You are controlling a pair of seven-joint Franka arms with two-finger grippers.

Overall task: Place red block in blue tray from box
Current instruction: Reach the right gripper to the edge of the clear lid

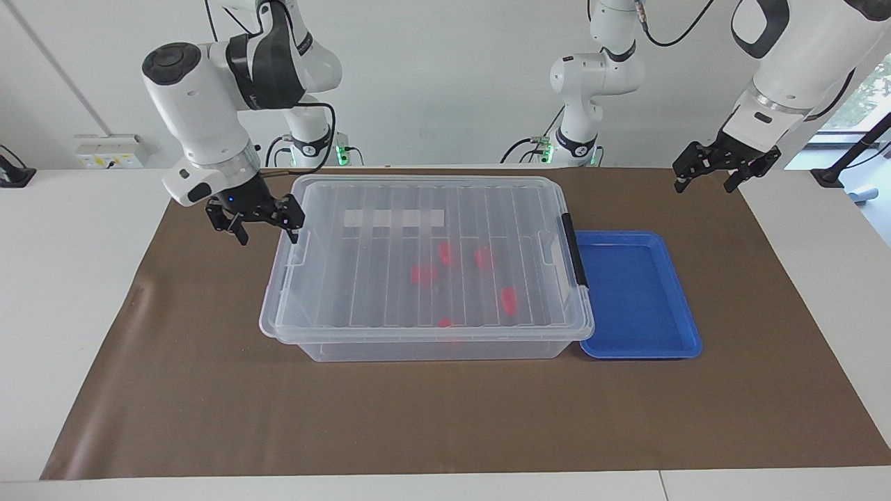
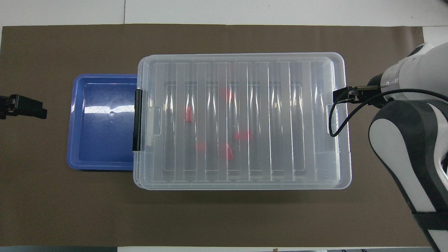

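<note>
Red block (image 1: 508,300) number one of five is seen through the ribbed lid (image 1: 431,236), lying inside the box (image 1: 426,341) toward the end with the black clip handle (image 1: 575,250). So nothing's been taken out yet.

Going by size: the brown mat (image 1: 209,390) is spread over the white table (image 1: 62,278), and the box is parked on the middle of it, lid shut. The blue tray (image 1: 637,296) is set touching the box at the clip-handle end, toward the left arm's end of the table, and it's partly tucked under the box's overhanging rim in the overhead view. Its inside is bare blue plastic.

The other red blocks (image 2: 243,134) are scattered around the middle of the box floor, well apart from the walls, a couple of them close together.

The right gripper (image 1: 266,226) is held just beside the box's end away from the handle, at about lid height, fingers spread with nothing between them. Contact with the lid edge can't be confirmed. The left gripper (image 1: 706,179) is parked over the mat's edge, well apart from the box and tray, jaws spread too, nothing held.
</note>
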